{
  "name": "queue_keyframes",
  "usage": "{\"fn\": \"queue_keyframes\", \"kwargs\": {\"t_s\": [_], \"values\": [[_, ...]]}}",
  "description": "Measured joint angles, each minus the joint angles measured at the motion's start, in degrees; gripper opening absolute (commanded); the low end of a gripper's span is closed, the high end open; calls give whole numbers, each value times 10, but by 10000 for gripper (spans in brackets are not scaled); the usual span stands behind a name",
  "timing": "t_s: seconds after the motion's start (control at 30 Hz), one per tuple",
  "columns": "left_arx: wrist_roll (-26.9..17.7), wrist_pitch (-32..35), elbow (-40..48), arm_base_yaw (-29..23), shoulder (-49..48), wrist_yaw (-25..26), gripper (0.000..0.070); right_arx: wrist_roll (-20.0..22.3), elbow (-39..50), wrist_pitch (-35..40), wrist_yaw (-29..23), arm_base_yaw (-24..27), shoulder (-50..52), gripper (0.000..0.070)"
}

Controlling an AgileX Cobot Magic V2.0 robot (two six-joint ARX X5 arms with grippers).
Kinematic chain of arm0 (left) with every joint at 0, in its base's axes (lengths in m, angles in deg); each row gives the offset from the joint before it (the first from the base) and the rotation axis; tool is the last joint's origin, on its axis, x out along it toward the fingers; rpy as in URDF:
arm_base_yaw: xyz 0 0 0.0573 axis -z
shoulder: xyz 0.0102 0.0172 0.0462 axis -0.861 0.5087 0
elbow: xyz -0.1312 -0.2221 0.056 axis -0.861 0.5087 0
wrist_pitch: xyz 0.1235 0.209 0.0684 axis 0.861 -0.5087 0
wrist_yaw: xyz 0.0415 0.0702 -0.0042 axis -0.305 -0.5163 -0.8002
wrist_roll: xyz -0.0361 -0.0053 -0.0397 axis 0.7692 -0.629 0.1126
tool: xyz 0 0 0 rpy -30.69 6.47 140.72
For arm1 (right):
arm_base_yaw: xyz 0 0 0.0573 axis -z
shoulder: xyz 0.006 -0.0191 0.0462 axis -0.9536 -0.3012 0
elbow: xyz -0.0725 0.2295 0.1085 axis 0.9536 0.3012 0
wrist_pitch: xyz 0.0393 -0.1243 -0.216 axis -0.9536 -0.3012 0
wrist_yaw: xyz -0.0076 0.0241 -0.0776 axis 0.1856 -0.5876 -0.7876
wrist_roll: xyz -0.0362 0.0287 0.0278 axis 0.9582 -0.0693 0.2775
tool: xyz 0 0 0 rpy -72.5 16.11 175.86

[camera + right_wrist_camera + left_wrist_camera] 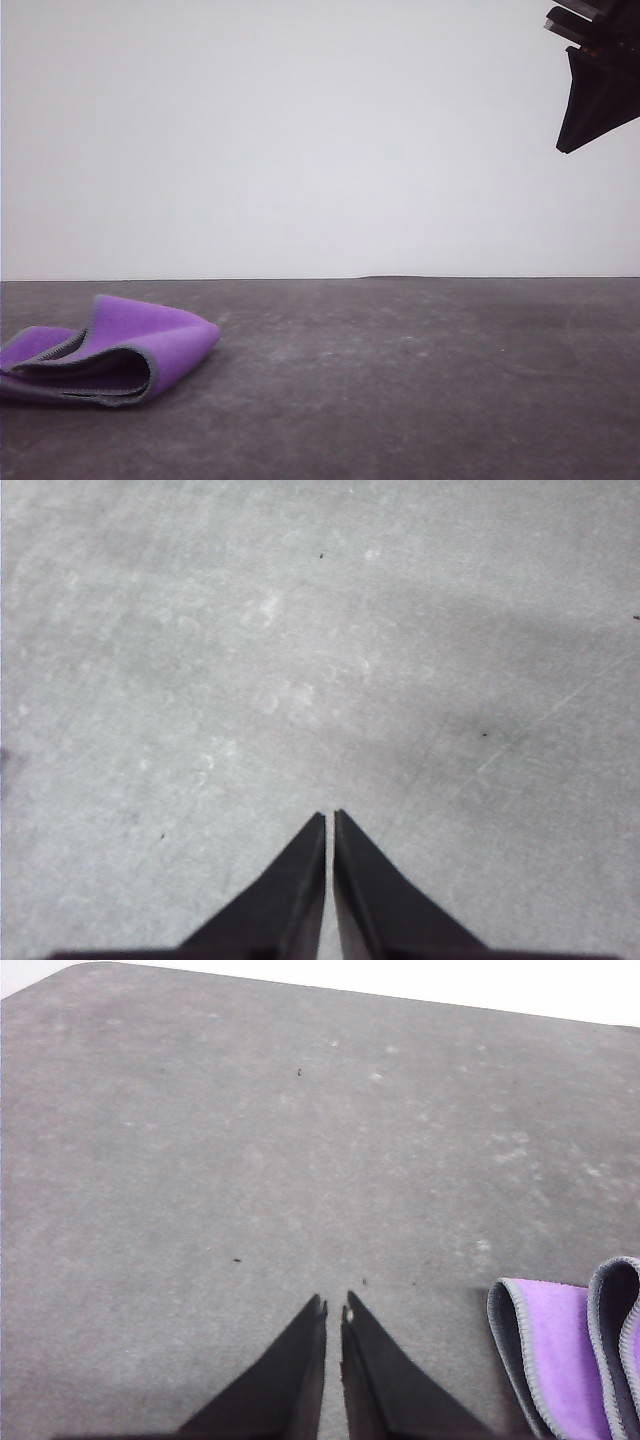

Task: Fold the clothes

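The clothes point(120, 352) lie folded over on the grey table at the front left, purple face outward, dark grey face and light stitched edging showing inside the fold. In the left wrist view the clothes point(560, 1355) lie beside my left gripper point(334, 1307), apart from it; that gripper is shut with nothing in it, above bare table. High at the right of the front view hangs my right gripper point(590, 100), well above the table. The right wrist view has the right gripper point(329, 816) shut and empty over bare table.
The grey table point(420, 380) stretches to a plain white wall behind. The table's far edge and a rounded corner point(80, 970) appear in the left wrist view. Bare surface lies to the right of the cloth.
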Motion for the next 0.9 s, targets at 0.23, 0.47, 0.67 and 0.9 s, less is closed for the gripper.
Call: {"fn": "queue_keyframes", "kwargs": {"t_s": [0.23,0.47,0.67,0.9], "values": [[0,0,0,0,0,0,17,5,0,21,0,0,0,8],[0,0,0,0,0,0,16,16,1,28,-56,5,48,8],[0,0,0,0,0,0,16,20,54,60,-177,6,141,8],[0,0,0,0,0,0,17,0,235,199,-181,8,302,8]]}}
